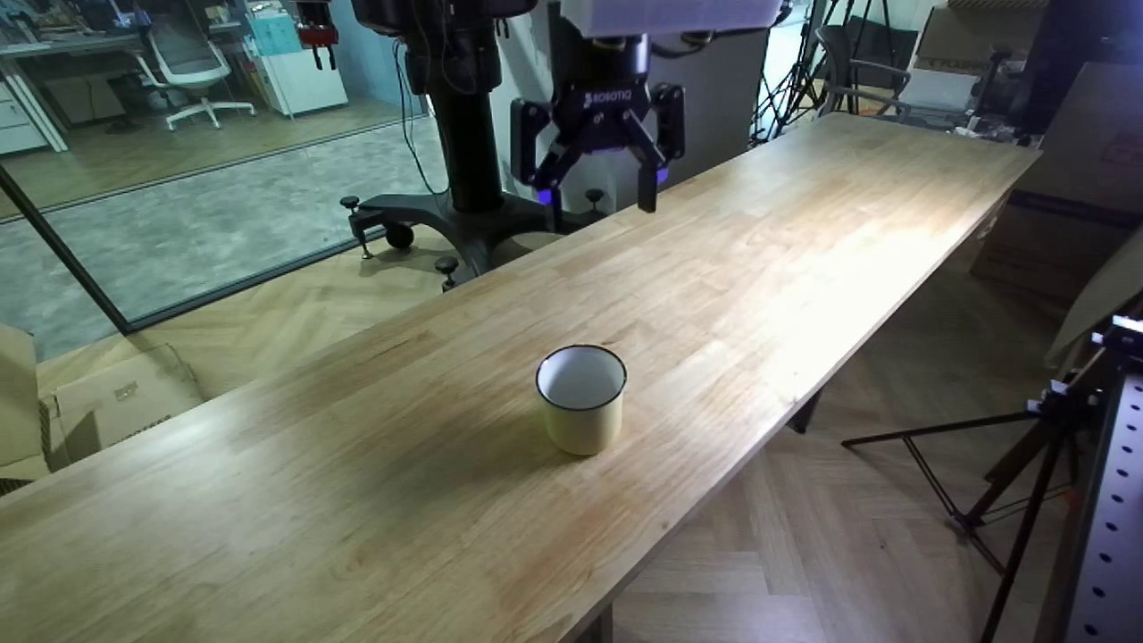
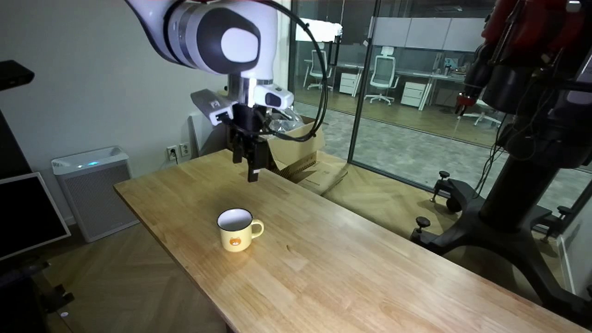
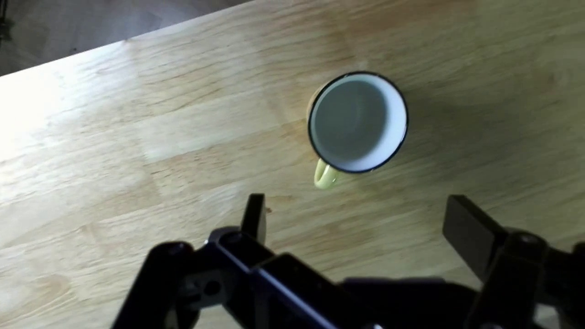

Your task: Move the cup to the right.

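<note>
The cup stands upright on the wooden table in both exterior views point(image 1: 582, 424) point(image 2: 235, 235). It is pale cream-yellow with a dark rim, a whitish inside, a small handle and a little orange animal picture. In the wrist view the cup point(image 3: 356, 123) is seen from above, with its handle toward the gripper. My gripper point(image 1: 600, 207) hangs above the table, apart from the cup and higher than it. The gripper also shows in an exterior view point(image 2: 245, 169). In the wrist view the gripper point(image 3: 355, 214) has its fingers wide apart with nothing between them.
The long wooden table point(image 1: 759, 241) has a near edge close to the cup. Cardboard boxes point(image 2: 296, 148) stand on the floor beyond the table's far edge. A black wheeled stand point(image 2: 499, 222) and a tripod point(image 1: 1009, 482) stand beside the table.
</note>
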`<action>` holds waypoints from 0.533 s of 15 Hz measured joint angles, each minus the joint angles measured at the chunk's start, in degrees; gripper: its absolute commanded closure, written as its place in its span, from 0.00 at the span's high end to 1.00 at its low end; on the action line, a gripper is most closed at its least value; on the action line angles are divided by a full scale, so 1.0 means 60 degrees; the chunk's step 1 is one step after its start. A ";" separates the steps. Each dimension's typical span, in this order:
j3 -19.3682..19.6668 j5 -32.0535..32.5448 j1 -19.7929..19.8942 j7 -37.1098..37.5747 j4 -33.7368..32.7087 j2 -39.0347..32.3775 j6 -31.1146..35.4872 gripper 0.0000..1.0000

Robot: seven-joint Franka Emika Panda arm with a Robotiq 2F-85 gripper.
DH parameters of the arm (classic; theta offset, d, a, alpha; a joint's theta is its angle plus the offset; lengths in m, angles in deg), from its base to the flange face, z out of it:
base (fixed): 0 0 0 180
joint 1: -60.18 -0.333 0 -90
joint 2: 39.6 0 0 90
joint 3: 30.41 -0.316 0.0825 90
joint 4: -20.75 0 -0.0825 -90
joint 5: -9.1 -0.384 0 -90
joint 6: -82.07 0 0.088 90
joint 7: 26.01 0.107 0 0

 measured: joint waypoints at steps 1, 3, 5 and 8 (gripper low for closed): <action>-0.0063 -0.0188 -0.0099 -0.0345 -0.0017 -0.0220 -0.0008 1.00; -0.0086 -0.0154 -0.0342 -0.0568 -0.0037 -0.0574 -0.0027 1.00; 0.0036 0.0027 -0.0556 -0.0511 -0.0049 -0.0722 0.0002 1.00; 0.0137 0.0064 -0.0608 -0.0511 -0.0099 -0.0727 0.0000 1.00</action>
